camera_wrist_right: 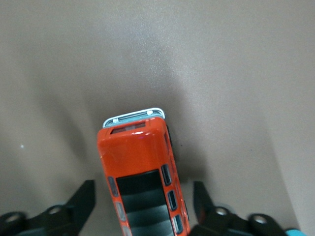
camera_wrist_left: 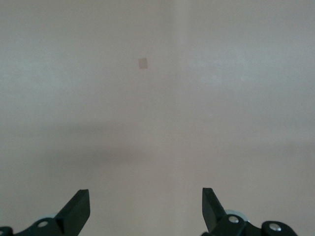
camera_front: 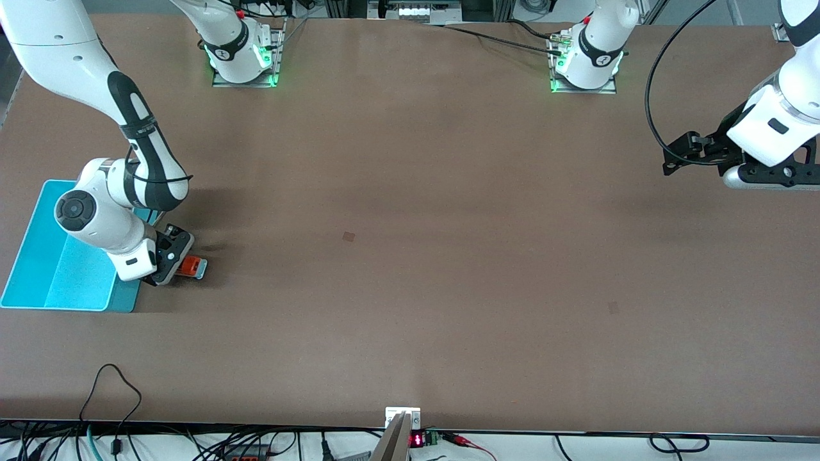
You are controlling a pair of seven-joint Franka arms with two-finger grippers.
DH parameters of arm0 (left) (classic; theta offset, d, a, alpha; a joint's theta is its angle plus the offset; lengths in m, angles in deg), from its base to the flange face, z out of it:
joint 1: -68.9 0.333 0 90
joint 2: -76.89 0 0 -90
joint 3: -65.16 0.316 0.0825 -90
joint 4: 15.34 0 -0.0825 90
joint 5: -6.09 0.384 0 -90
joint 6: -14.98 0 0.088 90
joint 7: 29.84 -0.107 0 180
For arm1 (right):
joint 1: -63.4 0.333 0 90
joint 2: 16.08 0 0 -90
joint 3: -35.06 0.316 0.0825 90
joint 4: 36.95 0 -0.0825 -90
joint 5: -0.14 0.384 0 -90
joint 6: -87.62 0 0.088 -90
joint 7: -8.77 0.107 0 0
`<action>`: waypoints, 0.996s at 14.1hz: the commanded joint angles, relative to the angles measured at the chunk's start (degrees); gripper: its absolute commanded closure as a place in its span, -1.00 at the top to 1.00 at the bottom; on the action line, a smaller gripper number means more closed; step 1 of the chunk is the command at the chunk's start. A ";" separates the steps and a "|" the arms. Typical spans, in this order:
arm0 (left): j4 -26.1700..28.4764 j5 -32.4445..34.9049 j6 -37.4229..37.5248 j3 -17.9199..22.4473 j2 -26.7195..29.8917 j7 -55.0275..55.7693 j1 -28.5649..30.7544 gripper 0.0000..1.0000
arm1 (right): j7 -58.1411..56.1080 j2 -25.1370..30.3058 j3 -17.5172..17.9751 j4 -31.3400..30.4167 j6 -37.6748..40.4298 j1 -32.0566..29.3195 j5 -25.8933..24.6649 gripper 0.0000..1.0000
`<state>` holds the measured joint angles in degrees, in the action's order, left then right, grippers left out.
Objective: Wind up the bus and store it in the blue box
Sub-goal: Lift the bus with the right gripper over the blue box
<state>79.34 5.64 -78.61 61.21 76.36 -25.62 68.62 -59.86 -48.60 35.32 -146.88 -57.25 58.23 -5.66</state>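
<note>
Bus [camera_wrist_right: 142, 177]: on table beside box [camera_front: 38, 256], not stored.
R gripper [camera_wrist_right: 142, 209]: fingers straddle bus, gaps showing, no pinch yet.
L gripper [camera_wrist_left: 146, 209]: spread, waiting.
Left: grasp, wind, store.

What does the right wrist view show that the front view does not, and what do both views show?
Only the right wrist view: the bus's dark roof windows, and a gap between the bus and each of the right gripper's fingers.
Only the front view: most of the blue box beside the bus, and the left gripper, open, waiting over the left arm's end of the table.
Both: the bus standing on the table at the right gripper.
</note>
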 commanded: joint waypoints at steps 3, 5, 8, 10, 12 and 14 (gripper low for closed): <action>0.59 1.07 -0.45 0.26 0.62 0.88 -0.69 1.00 | -0.71 0.09 0.54 -0.72 -0.86 -0.28 -0.97 -1.00; 0.50 1.07 -0.45 0.26 0.53 0.97 -0.69 1.00 | 0.25 0.00 0.62 -0.64 -0.68 -0.19 -0.88 -1.00; 0.50 1.07 -0.45 0.26 0.62 0.97 -0.69 1.00 | 3.83 0.61 0.71 -0.55 -0.59 -0.01 -0.44 -1.00; 0.59 1.07 -0.45 -0.09 0.62 1.05 -0.69 1.00 | 10.68 2.19 0.71 0.85 -0.42 0.42 0.00 -1.00; 0.50 1.07 -0.45 -0.80 0.62 1.14 -0.61 1.00 | 18.67 6.39 0.71 1.21 2.81 1.13 1.74 -1.00; 0.50 1.07 -0.45 -0.80 0.62 1.14 -0.60 1.00 | 24.84 9.48 0.28 1.64 6.77 -0.10 3.69 -1.00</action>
<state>79.35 5.64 -78.61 60.56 76.36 -25.49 68.30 -40.02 -43.82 35.81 -144.46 -54.56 59.03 -3.74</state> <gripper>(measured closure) 0.000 0.449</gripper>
